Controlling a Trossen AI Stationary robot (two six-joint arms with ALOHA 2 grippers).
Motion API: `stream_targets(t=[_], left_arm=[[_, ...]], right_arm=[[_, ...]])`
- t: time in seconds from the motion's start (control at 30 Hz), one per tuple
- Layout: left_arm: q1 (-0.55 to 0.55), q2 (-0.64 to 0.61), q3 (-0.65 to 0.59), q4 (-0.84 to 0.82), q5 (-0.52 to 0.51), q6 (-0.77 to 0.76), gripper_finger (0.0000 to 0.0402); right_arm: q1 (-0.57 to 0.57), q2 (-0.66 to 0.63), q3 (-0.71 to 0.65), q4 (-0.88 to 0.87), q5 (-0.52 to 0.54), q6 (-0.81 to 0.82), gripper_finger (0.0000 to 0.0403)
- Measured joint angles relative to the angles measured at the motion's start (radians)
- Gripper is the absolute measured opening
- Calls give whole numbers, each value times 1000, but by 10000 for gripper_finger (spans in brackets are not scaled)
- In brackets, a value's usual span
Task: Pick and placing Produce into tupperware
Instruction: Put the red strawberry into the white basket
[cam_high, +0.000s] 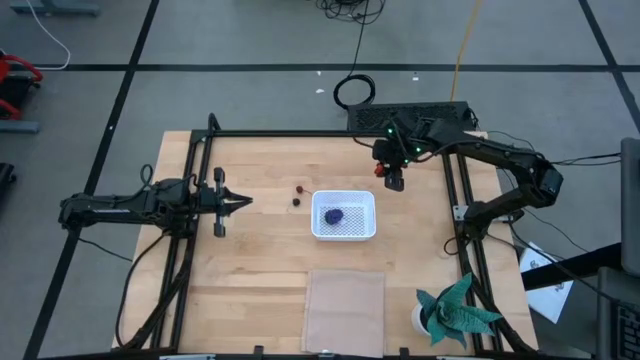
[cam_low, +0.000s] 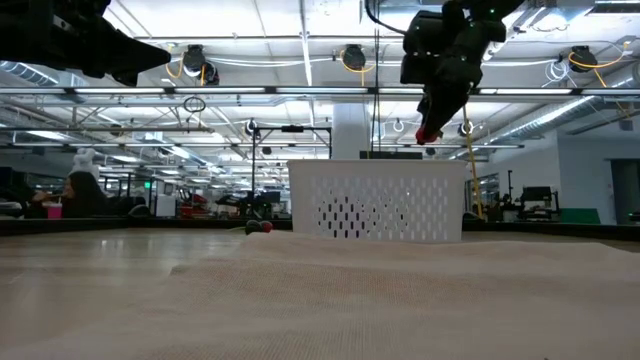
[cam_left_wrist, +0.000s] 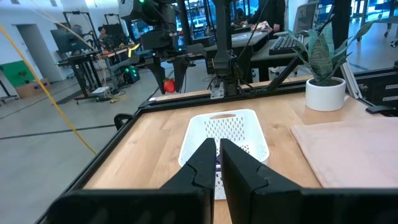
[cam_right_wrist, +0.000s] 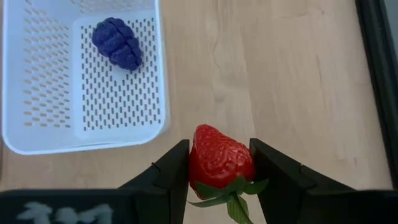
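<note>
A: Where's the strawberry?
B: Clamped between the right gripper fingers, raised above the table just beyond the far right corner of the white mesh tupperware

A: Anything inside that?
B: The lumpy purple bunch. Two small berries lie on the wood just left of it

A: The left gripper?
B: Pinched shut, empty, well left. Its fingers hide part of the tupperware in its wrist view
</note>
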Motion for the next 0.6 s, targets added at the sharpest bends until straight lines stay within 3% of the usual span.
stream_targets(t=[0.23, 0.6], left_arm=[[0, 0, 0, -2, 0, 0, 26], [0, 0, 0, -8, 0, 0, 26]], right_arm=[[37, -5, 0, -3, 84, 63, 139], [51, -163, -60, 128, 83, 208, 135]])
